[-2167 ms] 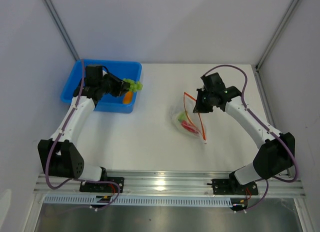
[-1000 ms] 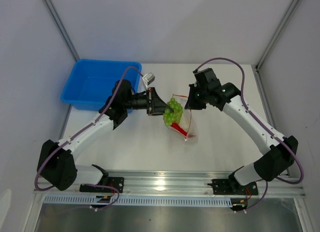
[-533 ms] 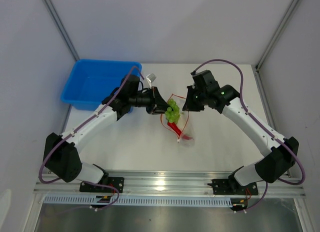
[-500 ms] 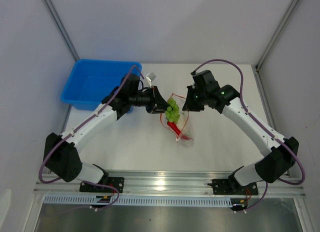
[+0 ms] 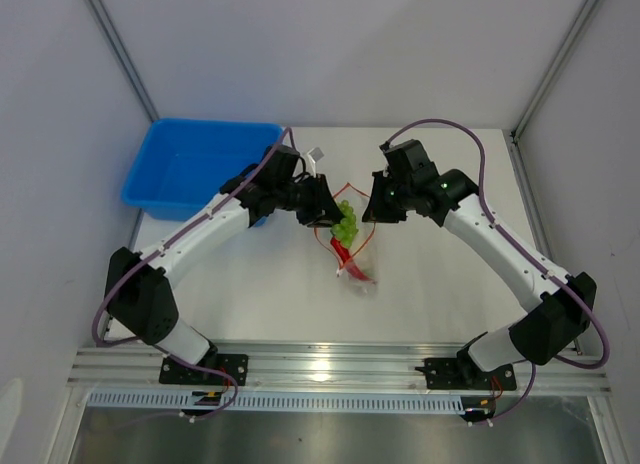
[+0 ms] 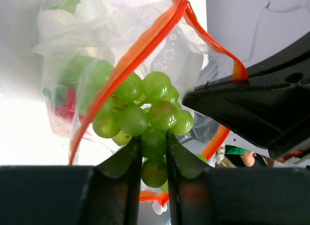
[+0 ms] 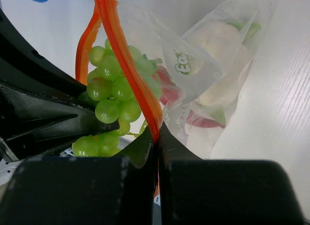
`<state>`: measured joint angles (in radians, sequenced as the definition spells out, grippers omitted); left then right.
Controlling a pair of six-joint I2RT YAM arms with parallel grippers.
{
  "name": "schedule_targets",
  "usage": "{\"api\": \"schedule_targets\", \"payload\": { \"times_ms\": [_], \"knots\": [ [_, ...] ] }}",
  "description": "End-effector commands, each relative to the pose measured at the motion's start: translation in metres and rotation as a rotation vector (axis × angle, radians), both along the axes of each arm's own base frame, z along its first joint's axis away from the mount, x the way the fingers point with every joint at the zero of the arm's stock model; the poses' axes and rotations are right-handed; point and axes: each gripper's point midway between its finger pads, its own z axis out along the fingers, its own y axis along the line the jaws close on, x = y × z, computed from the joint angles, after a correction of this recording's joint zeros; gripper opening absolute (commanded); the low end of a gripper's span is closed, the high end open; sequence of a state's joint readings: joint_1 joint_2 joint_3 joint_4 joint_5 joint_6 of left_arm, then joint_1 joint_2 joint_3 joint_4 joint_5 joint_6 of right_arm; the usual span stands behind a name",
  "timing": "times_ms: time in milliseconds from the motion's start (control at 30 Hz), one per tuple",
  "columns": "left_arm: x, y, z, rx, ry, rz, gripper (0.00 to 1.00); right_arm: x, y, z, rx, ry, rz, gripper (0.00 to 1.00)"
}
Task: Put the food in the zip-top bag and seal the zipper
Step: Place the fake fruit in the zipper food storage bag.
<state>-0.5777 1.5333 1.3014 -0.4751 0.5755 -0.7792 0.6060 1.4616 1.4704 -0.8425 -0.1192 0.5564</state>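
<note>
My left gripper (image 5: 330,212) is starting to open around the green grape bunch (image 6: 145,111) in the open mouth of the clear zip-top bag (image 5: 352,256). The grapes also show in the top view (image 5: 345,222) and the right wrist view (image 7: 110,96). My right gripper (image 5: 368,212) is shut on the bag's red-orange zipper strip (image 7: 131,72) and holds the bag up by its rim. The zipper stands open in a loop (image 6: 145,45). Inside the bag lie the red chili pepper (image 5: 347,259) and the white cauliflower with green leaves (image 7: 218,38). The yellow-orange piece is out of view.
The blue plastic bin (image 5: 190,169) stands at the back left of the white table (image 5: 450,284). Grey walls close in the left, right and back. A metal rail (image 5: 340,362) runs along the near edge by the arm bases.
My left gripper has carried the grape bunch from the blue bin over to the bag and pushed it further into the mouth. My right gripper has held the zipper and shifted slightly left.
</note>
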Motion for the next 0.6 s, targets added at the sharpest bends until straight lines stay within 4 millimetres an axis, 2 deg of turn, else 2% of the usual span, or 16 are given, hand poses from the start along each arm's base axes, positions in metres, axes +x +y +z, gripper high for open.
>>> {"api": "schedule_targets", "payload": {
  "times_ms": [0,133,167,200,267,333,367,567],
  "knots": [
    [0.007,-0.004,0.014,0.023,-0.079,-0.018,0.26,0.006,0.008,0.019,0.038,-0.048,0.015,0.00],
    [0.006,-0.008,0.016,0.029,-0.093,-0.046,0.38,0.007,0.007,0.017,0.035,-0.043,0.015,0.00],
    [0.005,-0.009,0.016,0.033,-0.097,-0.050,0.47,0.008,0.007,0.016,0.033,-0.041,0.013,0.00],
    [0.003,-0.008,0.017,0.038,-0.101,-0.056,0.53,0.008,0.006,0.016,0.031,-0.043,0.016,0.00],
    [0.002,-0.009,0.022,0.035,-0.133,-0.080,0.59,0.009,0.006,0.015,0.030,-0.040,0.016,0.00],
    [0.003,-0.004,0.025,0.058,-0.162,-0.068,0.61,0.011,0.007,0.014,0.029,-0.042,0.017,0.00],
    [0.004,-0.002,0.027,0.063,-0.180,-0.065,0.68,0.011,0.007,0.014,0.028,-0.042,0.016,0.00],
    [0.007,0.008,0.042,0.085,-0.260,-0.047,0.77,0.013,0.001,0.013,0.019,-0.040,0.006,0.00]
  ]
}}
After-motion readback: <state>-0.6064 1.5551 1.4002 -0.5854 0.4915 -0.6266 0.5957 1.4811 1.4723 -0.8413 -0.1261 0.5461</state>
